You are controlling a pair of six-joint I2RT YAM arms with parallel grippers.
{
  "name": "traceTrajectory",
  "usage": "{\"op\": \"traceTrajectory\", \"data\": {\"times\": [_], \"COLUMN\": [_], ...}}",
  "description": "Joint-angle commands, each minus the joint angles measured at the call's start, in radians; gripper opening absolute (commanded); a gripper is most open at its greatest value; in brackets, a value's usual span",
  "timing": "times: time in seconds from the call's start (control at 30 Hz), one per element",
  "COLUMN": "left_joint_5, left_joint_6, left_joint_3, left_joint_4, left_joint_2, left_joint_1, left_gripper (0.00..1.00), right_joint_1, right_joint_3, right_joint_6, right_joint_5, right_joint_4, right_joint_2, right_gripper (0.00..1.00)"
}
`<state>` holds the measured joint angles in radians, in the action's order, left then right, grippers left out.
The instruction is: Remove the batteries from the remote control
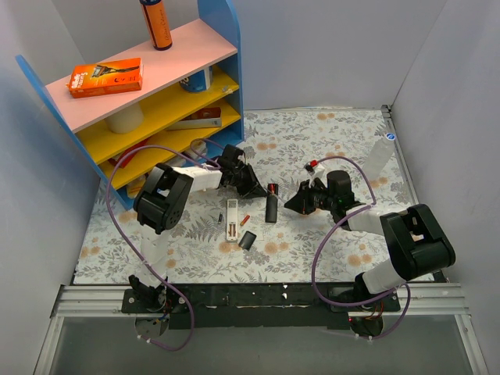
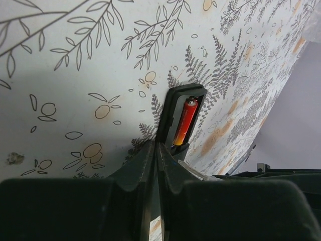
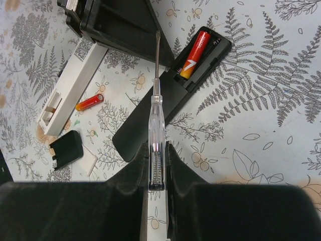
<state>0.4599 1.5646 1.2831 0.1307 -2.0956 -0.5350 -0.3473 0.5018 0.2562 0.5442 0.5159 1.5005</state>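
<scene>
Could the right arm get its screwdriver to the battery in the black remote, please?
Probably yes: the right gripper grips the screwdriver, its tip near the black remote's open compartment, where the battery lies uncovered.

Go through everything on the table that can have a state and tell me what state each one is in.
Black remote: back open, one battery inside.
Battery in it: seated in its bay.
White remote: back open, bay looks empty.
Loose battery: out, lying free.
Black cover: off, lying flat.
Left gripper: shut.
Right gripper: shut on the screwdriver.
</scene>
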Motion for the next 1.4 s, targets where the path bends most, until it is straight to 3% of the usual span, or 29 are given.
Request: {"op": "traceTrajectory", "data": {"times": [0.0, 0.13, 0.33, 0.47, 0.73, 1.37], "left_joint_5": [-0.076, -0.099, -0.113, -0.109, -0.089, -0.037], "left_joint_6": [-0.021, -0.035, -0.044, -0.04, -0.021, -0.037], "left_joint_3": [-0.053, -0.035, -0.016, -0.014, 0.022, 0.093], "left_joint_4": [0.098, 0.121, 0.145, 0.139, 0.122, 0.109], "left_joint_2": [0.023, 0.046, 0.075, 0.089, 0.069, 0.008], "left_joint_1": [-0.013, -0.011, -0.008, -0.006, -0.002, 0.01], "left_gripper": [0.08, 0.11, 0.19, 0.22, 0.2, 0.2], "right_joint_1": [-0.004, -0.004, -0.002, -0.001, -0.007, -0.059], "right_joint_3": [0.038, 0.076, 0.193, 0.245, 0.34, 0.376], "right_joint_6": [-0.012, -0.02, -0.139, -0.195, -0.25, -0.238], "right_joint_5": [0.031, 0.022, -0.151, -0.231, -0.306, -0.259], "right_joint_4": [-0.02, -0.088, -0.367, -0.445, -0.619, -0.612], "right_joint_2": [-0.023, -0.043, -0.097, -0.118, -0.066, 0.02], "right_gripper": [0.01, 0.01, 0.01, 0.01, 0.01, 0.01]}}
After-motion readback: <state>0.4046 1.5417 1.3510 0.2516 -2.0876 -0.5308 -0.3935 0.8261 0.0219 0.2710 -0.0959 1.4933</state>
